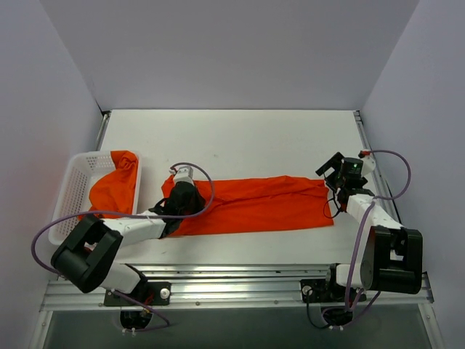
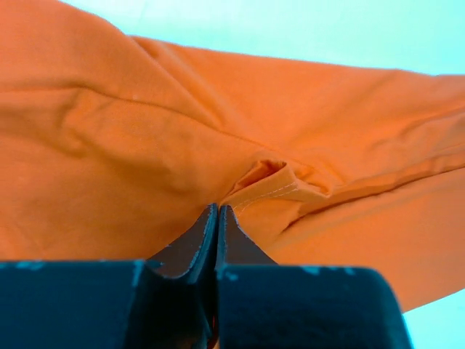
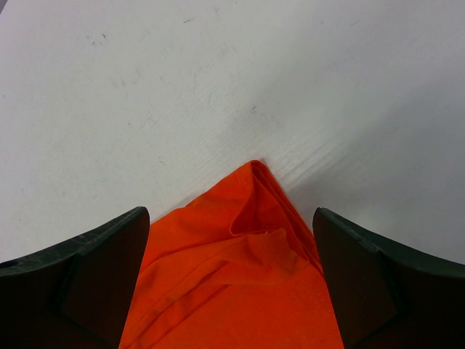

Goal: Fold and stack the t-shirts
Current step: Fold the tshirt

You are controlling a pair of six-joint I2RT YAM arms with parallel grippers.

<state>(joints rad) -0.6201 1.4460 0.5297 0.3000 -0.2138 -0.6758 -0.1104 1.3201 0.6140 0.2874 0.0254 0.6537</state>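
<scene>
Basket: white perforated plastic basket (image 1: 71, 178), placed at the left edge of the table (image 1: 232, 138). It held a second t-shirt (image 1: 116, 187), orange-red and bunched, lying inside against the right side. Judged to be stock waiting its turn.
Left arm: the left gripper (image 2: 218, 212) was down on the left end of the spread garment with its fingers pressed together. They pinched a puckered ridge of fabric, and a stitched hem (image 2: 280, 190) was gathered just beyond the tips. The grip looked meant to secure that end for lifting or folding.
Garment: t-shirt (image 1: 261, 203), orange-red, laid as a long flat band across the near half of the table. It ran from the left gripper to the right one. Layered edges suggested it was already folded lengthwise, hence the narrow strip shape.
Right arm: the right gripper (image 3: 231, 240) hovered over the band's right corner with fingers wide apart. One stood on each side of the cloth and neither closed on it. The corner's point lay between them, aimed away from the wrist.
Stage: left end taken, right end not yet taken. Judged that a matching pinch on the right would let both ends be handled together.
</scene>
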